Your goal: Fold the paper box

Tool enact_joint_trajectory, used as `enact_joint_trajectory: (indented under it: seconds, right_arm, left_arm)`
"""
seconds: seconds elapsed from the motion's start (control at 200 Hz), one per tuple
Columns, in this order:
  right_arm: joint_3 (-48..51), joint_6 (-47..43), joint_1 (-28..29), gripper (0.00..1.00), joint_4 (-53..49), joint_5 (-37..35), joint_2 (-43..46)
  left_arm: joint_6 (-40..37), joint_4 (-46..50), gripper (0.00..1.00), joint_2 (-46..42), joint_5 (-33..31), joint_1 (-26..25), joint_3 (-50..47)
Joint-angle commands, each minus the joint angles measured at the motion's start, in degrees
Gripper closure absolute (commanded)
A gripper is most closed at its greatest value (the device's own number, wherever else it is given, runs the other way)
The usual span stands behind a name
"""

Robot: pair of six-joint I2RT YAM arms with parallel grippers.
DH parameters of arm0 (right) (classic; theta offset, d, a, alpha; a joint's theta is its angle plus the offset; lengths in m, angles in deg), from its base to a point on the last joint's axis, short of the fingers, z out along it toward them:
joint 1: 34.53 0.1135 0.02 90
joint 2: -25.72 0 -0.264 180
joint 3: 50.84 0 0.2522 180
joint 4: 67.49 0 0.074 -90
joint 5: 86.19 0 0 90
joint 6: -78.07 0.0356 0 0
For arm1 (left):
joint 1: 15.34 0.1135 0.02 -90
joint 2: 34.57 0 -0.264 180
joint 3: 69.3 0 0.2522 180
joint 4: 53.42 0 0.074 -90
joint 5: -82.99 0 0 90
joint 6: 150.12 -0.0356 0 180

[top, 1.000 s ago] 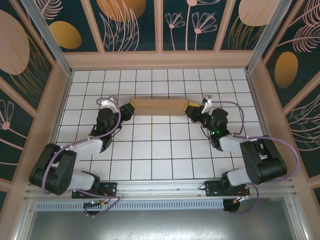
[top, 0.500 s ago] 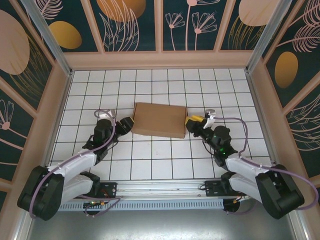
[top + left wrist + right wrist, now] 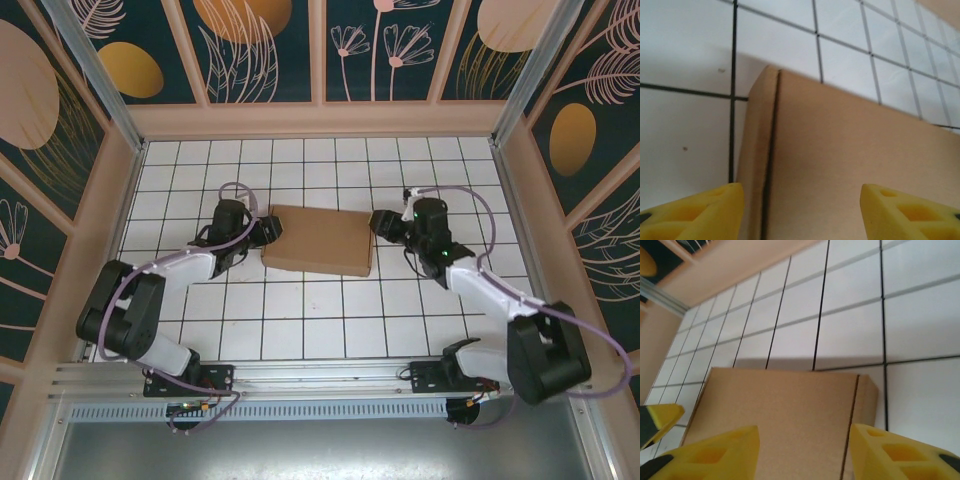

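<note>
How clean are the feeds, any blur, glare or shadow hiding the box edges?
Top external: sharp, evenly lit, no glare on the box. Left wrist: slightly soft; the box throws a grey shadow on the tiles past its far edge, edges readable. Right wrist: same shadow band beyond the box, yellow fingertips blurred at the bottom.

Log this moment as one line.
paper box: flat on table | left tool: open, at left end | right tool: open, at right end

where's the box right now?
Top view: the box lies flat mid-table, between the left gripper and right gripper, one at each end.
</note>
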Motion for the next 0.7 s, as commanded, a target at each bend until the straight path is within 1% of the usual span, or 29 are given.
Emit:
enact_joint_trajectory:
  seconds: [0.0,0.12,0.21,0.34,0.45,0.515,0.696]
  right_arm:
    - [-2.5,2.6,-0.1,0.48,-8.2,5.6,-5.3]
    - [-2.9,3.1,-0.2,0.5,-6.5,7.3,-10.9]
    - [-3.8,3.1,-0.1,0.56,-5.0,8.7,-15.1]
    - [-7.1,2.1,-0.4,0.67,-4.1,10.0,-21.5]
    - [-11.0,0.7,-1.7,0.73,-3.9,8.5,-25.2]
    - [-14.3,-0.1,-3.0,0.73,-4.7,8.9,-28.2]
    - [-22.5,-1.6,-7.1,0.72,-7.0,11.1,-35.8]
  left_arm:
    - [-2.7,1.8,0.38,2.9,2.7,0.6,2.7]
    - [-1.0,-1.5,0.41,4.7,5.4,0.6,1.7]
    - [1.2,-3.5,0.47,6.3,7.0,0.6,1.1]
    - [4.1,-6.3,0.58,9.0,8.8,0.6,0.9]
    - [4.3,-6.8,0.66,9.4,7.5,0.7,2.2]
    - [4.1,-6.4,0.67,11.3,6.1,1.2,3.7]
    - [2.5,-5.1,0.66,15.9,6.5,2.0,10.8]
